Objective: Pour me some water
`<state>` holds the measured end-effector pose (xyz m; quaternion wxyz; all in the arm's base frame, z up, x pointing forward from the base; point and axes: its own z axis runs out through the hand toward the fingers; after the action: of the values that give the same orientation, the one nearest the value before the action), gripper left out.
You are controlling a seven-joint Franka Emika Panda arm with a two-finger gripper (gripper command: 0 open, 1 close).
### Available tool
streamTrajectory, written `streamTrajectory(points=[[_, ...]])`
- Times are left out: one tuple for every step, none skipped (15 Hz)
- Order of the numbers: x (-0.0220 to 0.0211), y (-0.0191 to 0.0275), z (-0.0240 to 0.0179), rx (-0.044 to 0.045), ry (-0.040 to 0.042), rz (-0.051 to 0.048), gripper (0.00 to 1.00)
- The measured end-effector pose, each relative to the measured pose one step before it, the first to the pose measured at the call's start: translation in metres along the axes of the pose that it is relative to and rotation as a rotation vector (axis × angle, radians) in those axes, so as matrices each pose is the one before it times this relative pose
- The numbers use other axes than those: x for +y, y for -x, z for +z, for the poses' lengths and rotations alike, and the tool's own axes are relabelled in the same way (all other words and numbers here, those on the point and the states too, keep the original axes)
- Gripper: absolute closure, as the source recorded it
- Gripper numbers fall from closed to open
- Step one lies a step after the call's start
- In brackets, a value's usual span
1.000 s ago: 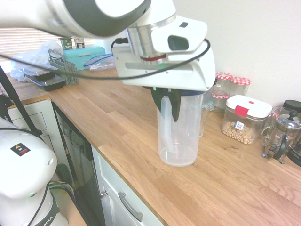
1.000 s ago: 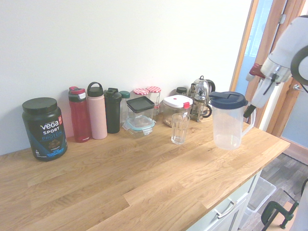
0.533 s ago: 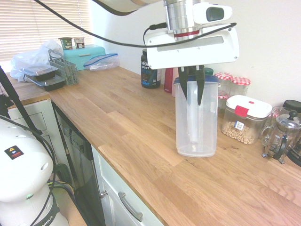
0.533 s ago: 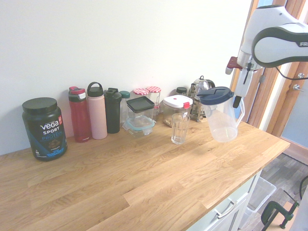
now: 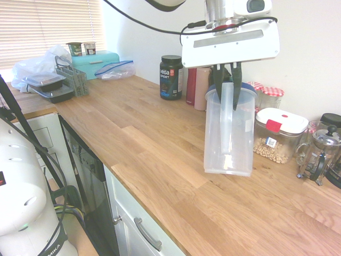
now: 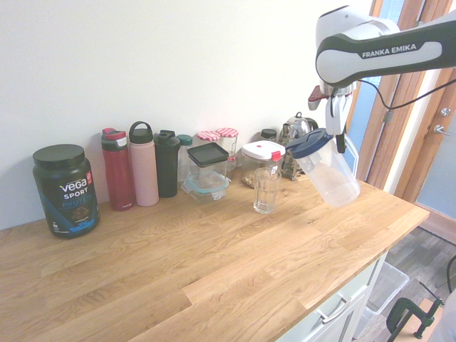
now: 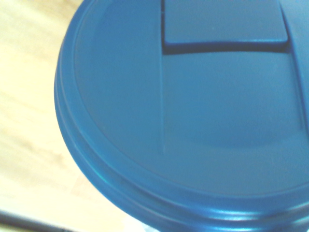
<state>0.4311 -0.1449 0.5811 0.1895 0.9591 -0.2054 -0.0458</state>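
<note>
Kitchen with a wooden bench, tub reading "Vega Sport Protein", my gripper pinching the tilted jug's handle

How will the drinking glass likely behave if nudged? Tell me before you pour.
The glass would probably tip fairly readily, being tall and narrow. Its clear, smooth-looking walls suggest a rigid body that may be slippery and could break if knocked over. Standing upright on its base, it would more likely slide or topple than roll.
</note>
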Motion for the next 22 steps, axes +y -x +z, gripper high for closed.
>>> streamTrajectory(points=[[-0.007, -0.00368, -0.00346, -0.02494, 0.01734, -0.00802, 1.0], [-0.00772, -0.00459, -0.0006, -0.02261, 0.01741, -0.00425, 1.0], [-0.00835, -0.00493, 0.00225, -0.02086, 0.01723, 0.00182, 1.0], [-0.00747, -0.00489, 0.00469, -0.02061, 0.01517, 0.00319, 1.0], [-0.00535, -0.00465, 0.00461, -0.02193, 0.01421, 0.00184, 1.0], [-0.00336, -0.00352, 0.0034, -0.02071, 0.01175, 0.00346, 1.0], [-0.00128, -0.00207, 0.00183, -0.01526, 0.00787, 0.00314, 1.0], [-0.00015, -0.0002, -0.00003, -0.01267, 0.00942, 0.00159, 1.0], [0.00071, 0.00126, -0.0013, -0.00602, 0.01016, 0.00065, 1.0], [0.00054, 0.00147, -0.00163, -0.00533, 0.00862, 0.00012, 1.0], [0.00011, 0.00133, -0.00066, -0.00631, 0.00761, -0.00052, 1.0], [0.0003, -0.00008, 0.00095, -0.00439, 0.01014, 0.00019, 1.0], [0.00021, -0.0003, 0.00111, -0.00468, 0.00757, 0.00015, 1.0], [-0.0003, -0.00011, 0.00108, -0.00599, 0.00351, -0.00061, 1.0], [-0.00044, -0.00009, 0.00073, -0.00411, 0.00209, -0.0008, 1.0], [-0.00072, 0.00005, -0.0001, -0.00015, 0.00078, -0.0012, 1.0], [-0.00101, 0.00028, -0.00056, 0.00122, 0.00074, -0.00132, 1.0], [-0.00085, 0.00026, -0.00048, 0.001, 0.00065, -0.0008, 1.0], [-0.00107, 0.00035, -0.0005, 0.00052, 0.00108, -0.00166, 1.0], [-0.0015, 0.00045, -0.00077, 0.00133, 0.00116, -0.00244, 1.0], [-0.00033, 0.0005, -0.00096, 0.00325, -0.00205, -0.00073, 1.0], [0.0021, 0.00217, -0.00279, 0.01235, -0.00686, 0.00074, 1.0]])
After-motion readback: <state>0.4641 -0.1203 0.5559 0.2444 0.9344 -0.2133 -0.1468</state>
